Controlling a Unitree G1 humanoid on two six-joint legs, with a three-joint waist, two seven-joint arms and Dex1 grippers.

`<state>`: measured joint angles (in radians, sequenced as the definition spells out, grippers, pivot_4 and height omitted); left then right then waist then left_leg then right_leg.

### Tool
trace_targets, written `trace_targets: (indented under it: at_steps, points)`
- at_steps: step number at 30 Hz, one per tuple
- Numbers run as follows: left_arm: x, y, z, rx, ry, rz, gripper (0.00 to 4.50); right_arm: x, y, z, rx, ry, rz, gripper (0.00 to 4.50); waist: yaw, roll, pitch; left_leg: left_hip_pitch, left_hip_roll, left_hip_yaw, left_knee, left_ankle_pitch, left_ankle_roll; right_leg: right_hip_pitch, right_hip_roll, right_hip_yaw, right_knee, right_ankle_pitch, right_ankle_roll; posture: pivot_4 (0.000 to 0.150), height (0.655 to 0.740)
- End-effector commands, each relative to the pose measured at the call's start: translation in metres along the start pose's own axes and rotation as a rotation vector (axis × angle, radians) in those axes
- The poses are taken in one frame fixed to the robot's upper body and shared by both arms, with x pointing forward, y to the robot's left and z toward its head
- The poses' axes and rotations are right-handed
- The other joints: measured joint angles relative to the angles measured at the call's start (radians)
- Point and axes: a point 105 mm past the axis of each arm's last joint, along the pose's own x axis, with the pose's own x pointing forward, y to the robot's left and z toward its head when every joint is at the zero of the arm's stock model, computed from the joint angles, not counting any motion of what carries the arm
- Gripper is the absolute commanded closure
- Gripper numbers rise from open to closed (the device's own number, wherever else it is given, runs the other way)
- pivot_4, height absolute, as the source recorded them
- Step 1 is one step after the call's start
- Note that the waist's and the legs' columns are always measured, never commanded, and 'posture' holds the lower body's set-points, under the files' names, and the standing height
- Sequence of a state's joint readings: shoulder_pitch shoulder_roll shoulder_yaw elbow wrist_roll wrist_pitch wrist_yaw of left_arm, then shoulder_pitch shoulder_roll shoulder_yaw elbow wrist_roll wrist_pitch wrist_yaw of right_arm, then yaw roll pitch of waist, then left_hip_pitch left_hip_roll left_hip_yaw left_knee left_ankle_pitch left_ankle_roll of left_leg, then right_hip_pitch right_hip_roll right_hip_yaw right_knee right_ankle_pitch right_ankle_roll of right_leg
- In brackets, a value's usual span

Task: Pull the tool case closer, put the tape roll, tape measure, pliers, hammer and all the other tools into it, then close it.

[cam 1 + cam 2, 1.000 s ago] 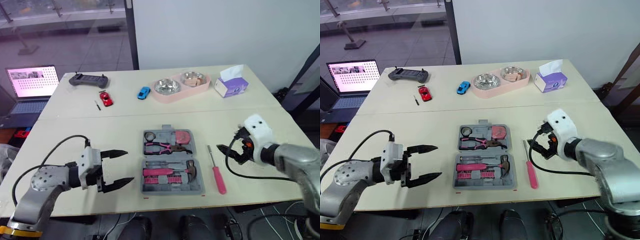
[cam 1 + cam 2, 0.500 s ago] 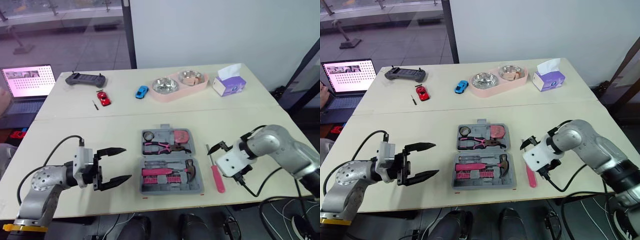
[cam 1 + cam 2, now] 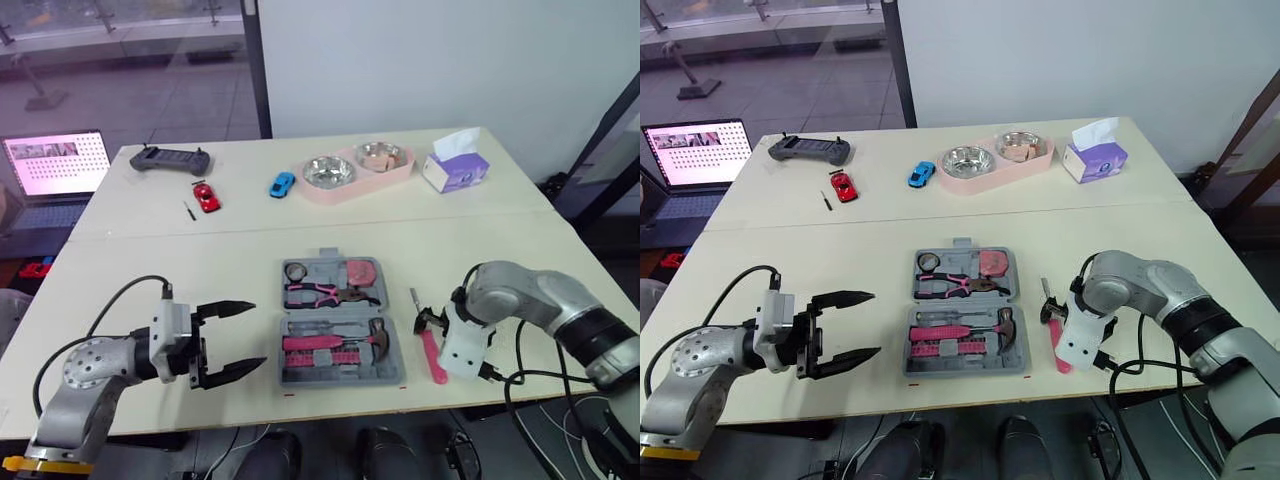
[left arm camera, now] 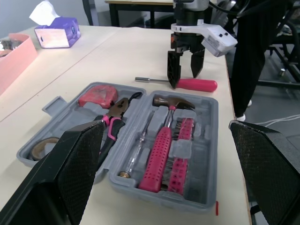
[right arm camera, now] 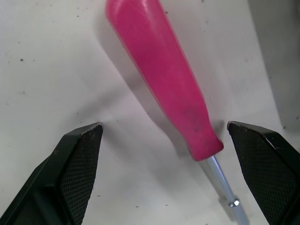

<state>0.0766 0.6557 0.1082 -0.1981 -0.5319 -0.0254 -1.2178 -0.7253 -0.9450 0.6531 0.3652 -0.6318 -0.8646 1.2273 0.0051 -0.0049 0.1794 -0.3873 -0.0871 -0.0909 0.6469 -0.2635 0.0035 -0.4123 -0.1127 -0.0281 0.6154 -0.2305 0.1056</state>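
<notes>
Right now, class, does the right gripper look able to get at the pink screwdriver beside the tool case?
Probably yes: the right gripper hangs open just above the screwdriver, a finger on either side of its handle, with nothing between them.

Pink plastic screwdriver handle smooth, glossy; metal shaft shiny. Grey moulded plastic tool case matt. Cream tabletop matt, speckled.

Along the far edge of the desk lie a dark game controller, a red toy car with a small black stick-like item just beside it, a blue toy car, a pink tray holding two steel bowls, and a purple tissue box. Off the desk's left end stands an open laptop, screen lit.
</notes>
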Motion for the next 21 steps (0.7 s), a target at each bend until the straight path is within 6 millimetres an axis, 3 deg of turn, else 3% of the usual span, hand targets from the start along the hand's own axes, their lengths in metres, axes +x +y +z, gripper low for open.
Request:
trace_targets:
  at_steps: [1, 3, 6, 11, 13, 20, 21]
  points:
    - [-0.003, 0.001, 0.003, 0.024, 0.007, 0.007, 0.0, 0.008, -0.007, 0.003, -0.021, 0.0, -0.003, 0.03, -0.001, -0.003, -0.002, 0.002, 0.0, 0.0, 0.0, 0.0, 0.0, 0.002, 0.0, 0.0, 0.0, -0.001, -0.002, 0.15, 0.74]
    - [-0.003, 0.001, 0.003, 0.024, 0.008, 0.008, 0.0, 0.011, -0.007, 0.004, -0.038, 0.003, 0.01, 0.03, -0.002, -0.006, -0.003, 0.004, 0.001, 0.0, 0.0, 0.0, 0.0, 0.004, 0.001, 0.0, 0.0, -0.001, -0.003, 0.15, 0.74]
    - [-0.002, 0.002, 0.003, 0.024, 0.008, 0.01, 0.0, 0.017, -0.006, 0.007, -0.049, 0.001, 0.022, 0.89, -0.002, -0.01, -0.005, 0.008, 0.001, 0.0, -0.001, 0.0, 0.0, 0.006, 0.001, 0.0, 0.0, -0.002, -0.003, 0.15, 0.74]
    - [-0.001, 0.003, 0.002, 0.027, 0.007, 0.01, 0.0, 0.016, -0.009, 0.004, -0.035, 0.016, 0.0, 3.41, -0.018, -0.012, -0.007, 0.012, 0.003, 0.0, -0.002, 0.0, 0.0, 0.009, 0.001, 0.001, 0.0, -0.002, -0.003, 0.15, 0.74]
    - [0.0, 0.003, 0.002, 0.027, 0.007, 0.009, 0.0, 0.013, -0.007, 0.001, -0.015, 0.029, -0.01, 3.97, -0.022, -0.013, -0.007, 0.012, 0.004, 0.0, -0.002, 0.0, 0.0, 0.01, 0.002, 0.001, 0.0, -0.002, -0.003, 0.15, 0.74]
    - [0.004, 0.007, 0.001, 0.028, 0.005, 0.003, 0.0, -0.001, -0.007, -0.008, 0.073, 0.046, -0.076, 3.97, -0.018, -0.012, -0.006, 0.012, 0.009, 0.002, -0.002, -0.002, -0.003, 0.009, 0.008, 0.004, -0.001, 0.0, -0.005, 0.15, 0.74]
    - [0.005, 0.007, 0.001, 0.029, 0.004, 0.003, 0.0, -0.01, -0.011, -0.01, 0.154, 0.028, -0.122, 3.97, -0.017, -0.012, -0.006, 0.012, 0.009, 0.003, -0.002, -0.002, -0.003, 0.009, 0.009, 0.004, -0.001, 0.0, -0.005, 0.15, 0.74]
